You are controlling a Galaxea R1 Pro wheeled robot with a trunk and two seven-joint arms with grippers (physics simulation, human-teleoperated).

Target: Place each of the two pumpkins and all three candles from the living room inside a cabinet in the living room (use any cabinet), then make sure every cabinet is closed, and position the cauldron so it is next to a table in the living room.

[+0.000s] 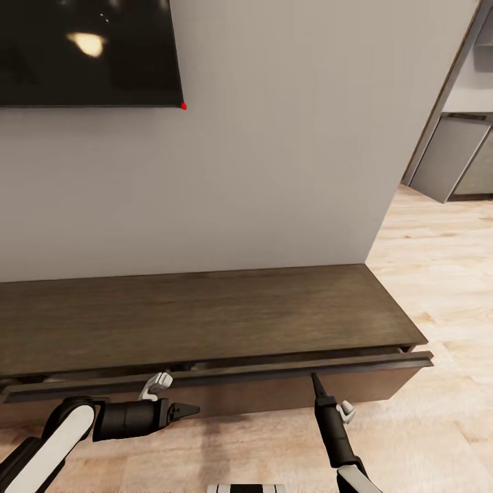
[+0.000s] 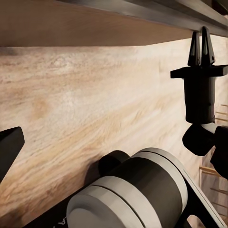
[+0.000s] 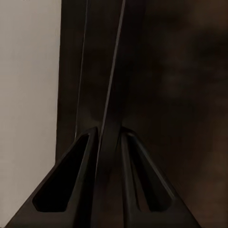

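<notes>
While the head camera looks down at the wall unit, entries follow.
Cabinet: long dark brown unit against the grey wall; one long drawer front stands slightly ajar along the lower edge.
Right gripper: at 5 o'clock in the head view, fingers slightly apart, tip at the drawer front's top edge; in its wrist view the fingers stand on either side of that edge.
Left gripper: at 7 o'clock, pointing sideways just below the drawer front; cannot tell whether apart or together.
Television: black screen at 11 o'clock on the wall.
Floor: pale wood planks at 3 o'clock.
</notes>
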